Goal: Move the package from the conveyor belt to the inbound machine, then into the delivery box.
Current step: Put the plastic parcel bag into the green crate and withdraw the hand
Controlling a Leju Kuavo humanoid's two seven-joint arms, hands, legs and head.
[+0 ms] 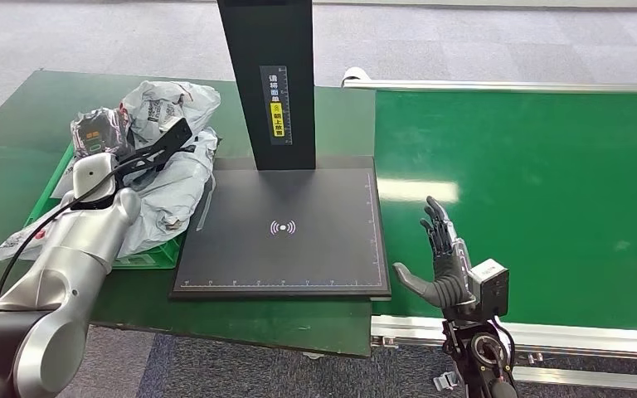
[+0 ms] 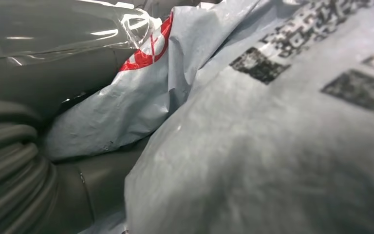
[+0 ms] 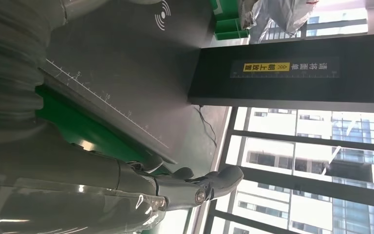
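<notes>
A grey plastic mailer package point(image 1: 170, 195) lies on the pile in the green delivery box point(image 1: 153, 257), left of the inbound machine's black plate point(image 1: 282, 249). My left hand point(image 1: 153, 153) reaches over it, its black camera mount above the package, fingers hidden. Up close, the package point(image 2: 272, 146) with printed codes presses against the thumb point(image 2: 53, 58) and hides the fingers, so the hand seems to hold it. My right hand point(image 1: 446, 261) hovers open, fingers spread, over the near edge of the green conveyor belt point(image 1: 531, 191). From the wrist, the right hand point(image 3: 126, 185) holds nothing.
Another grey bag point(image 1: 170, 99) and a dark wrapped parcel point(image 1: 98, 133) also sit in the box. The machine's black post point(image 1: 269, 83) rises behind the plate. The belt's metal rail point(image 1: 564, 336) runs along the front edge.
</notes>
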